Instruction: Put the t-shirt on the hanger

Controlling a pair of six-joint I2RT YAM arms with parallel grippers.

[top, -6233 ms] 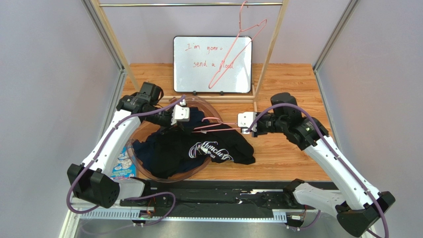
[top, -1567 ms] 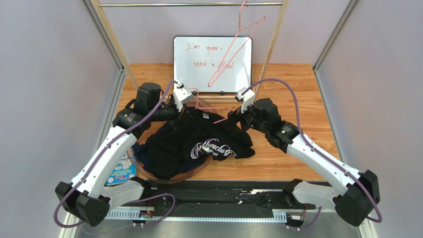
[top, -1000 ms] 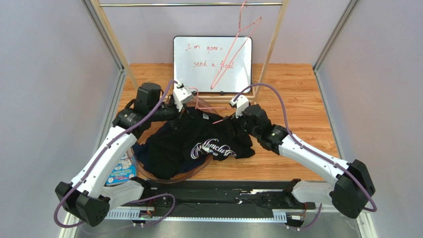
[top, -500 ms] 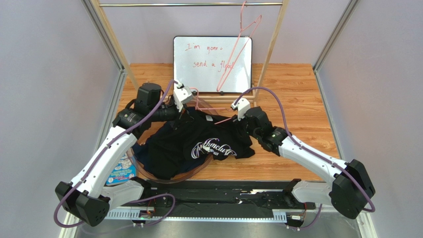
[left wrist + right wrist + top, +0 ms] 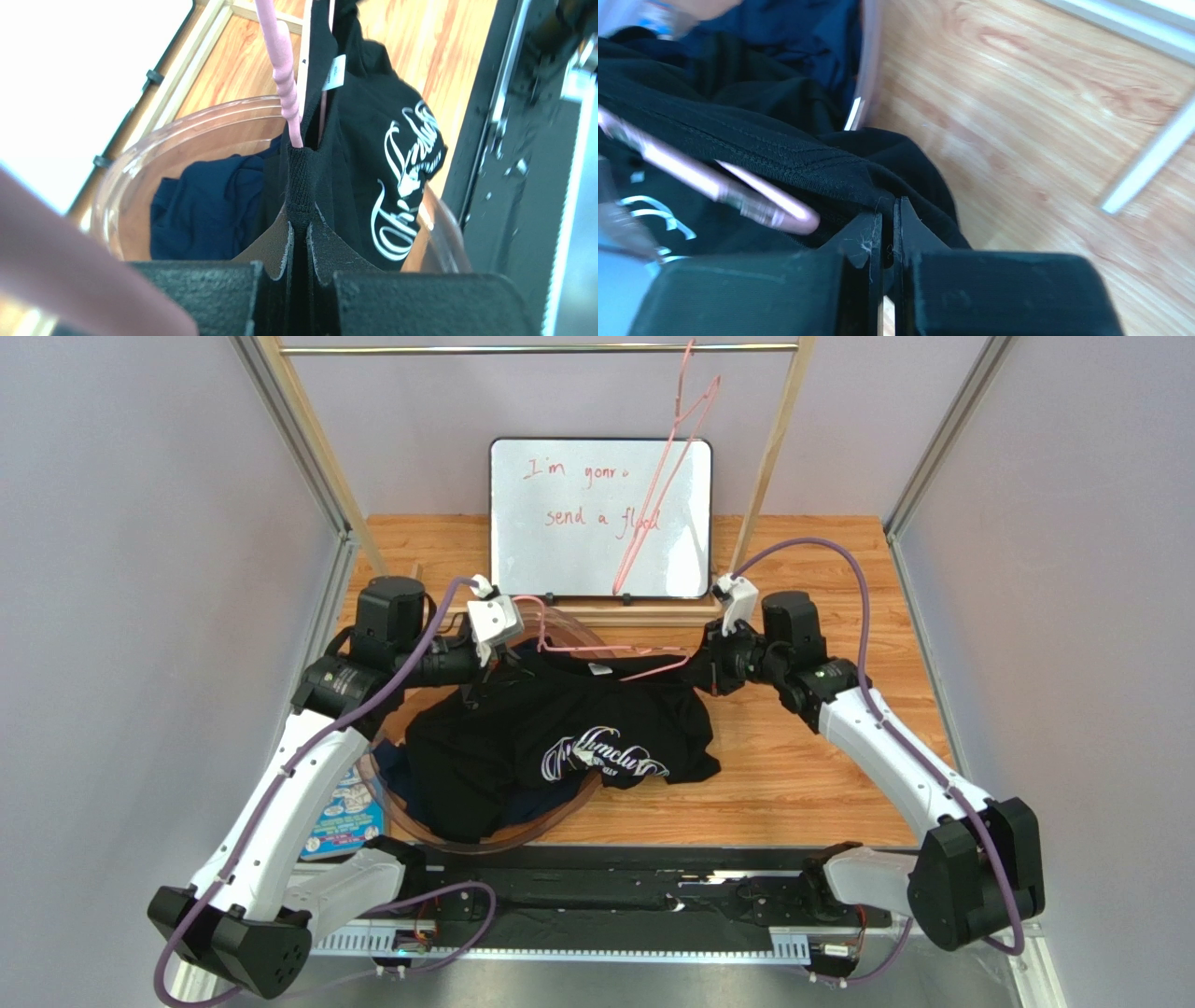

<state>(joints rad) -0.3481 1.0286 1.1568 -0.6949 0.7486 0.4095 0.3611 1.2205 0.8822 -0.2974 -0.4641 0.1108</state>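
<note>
The black t-shirt (image 5: 561,742) with white script print hangs stretched between my two grippers, its lower part resting on the tub and table. My left gripper (image 5: 494,636) is shut on its ribbed collar edge, seen in the left wrist view (image 5: 300,234). My right gripper (image 5: 713,667) is shut on a fold of the shirt's black fabric (image 5: 888,210). The pink wire hanger (image 5: 606,655) lies along the shirt's top edge between the grippers, partly inside the fabric. It also shows in the left wrist view (image 5: 284,77) and the right wrist view (image 5: 759,203).
A clear round tub (image 5: 421,819) under the shirt holds a plain navy garment (image 5: 203,203). A second pink hanger (image 5: 659,462) hangs from the rail above a whiteboard (image 5: 561,546). Wooden rack posts (image 5: 765,462) stand behind. A blue card (image 5: 344,805) lies left of the tub.
My right gripper has swung right and back, pulling the shirt's top edge taut. My left gripper rose. The hanger on the rail has swung.
</note>
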